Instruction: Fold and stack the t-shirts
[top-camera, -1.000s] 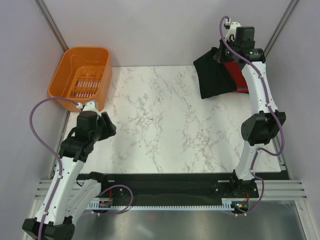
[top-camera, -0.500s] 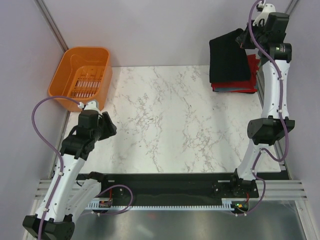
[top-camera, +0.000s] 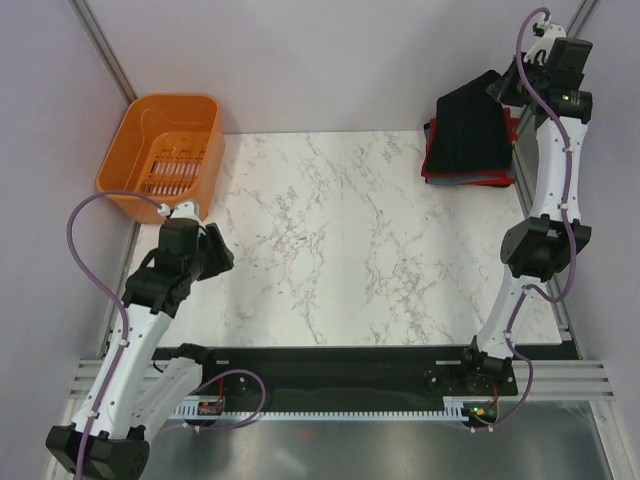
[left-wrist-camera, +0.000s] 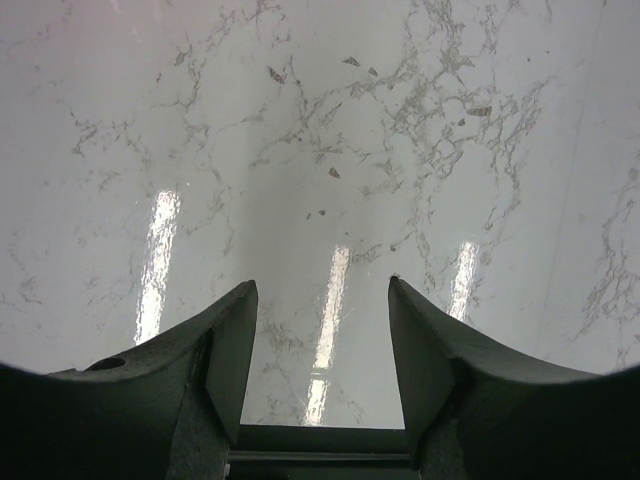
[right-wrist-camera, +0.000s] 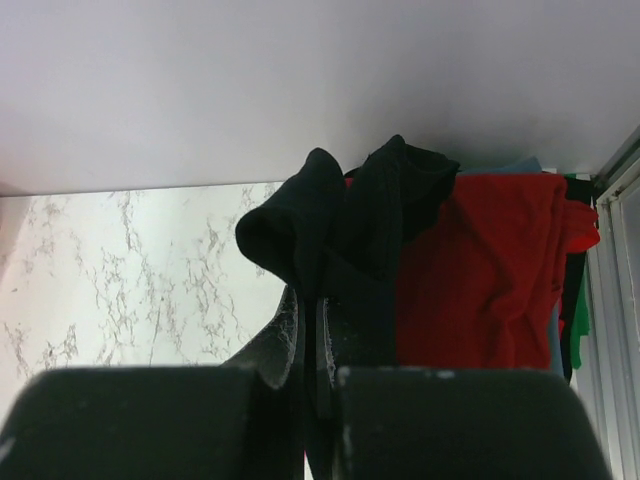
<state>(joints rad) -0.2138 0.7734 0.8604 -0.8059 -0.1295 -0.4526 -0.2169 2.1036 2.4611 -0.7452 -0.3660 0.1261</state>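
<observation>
Black t-shirt (top-camera: 470, 125) pinched in the right gripper (right-wrist-camera: 318, 340), over the stack at the table's far right corner.
The right jaws are clamped tight on a bunched fold of the black cloth, which drapes across the folded red t-shirt (right-wrist-camera: 480, 270). The edge of a grey-blue t-shirt (right-wrist-camera: 515, 165) shows behind it. The left gripper (left-wrist-camera: 322, 345) stands partly open, holding nothing, over the bare marble table (top-camera: 330, 240) near the orange basket (top-camera: 165, 150).

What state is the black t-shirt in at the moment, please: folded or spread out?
Folded: the black t-shirt is a compact rectangle over the red t-shirt, one edge bunched in the shut right jaws.
</observation>
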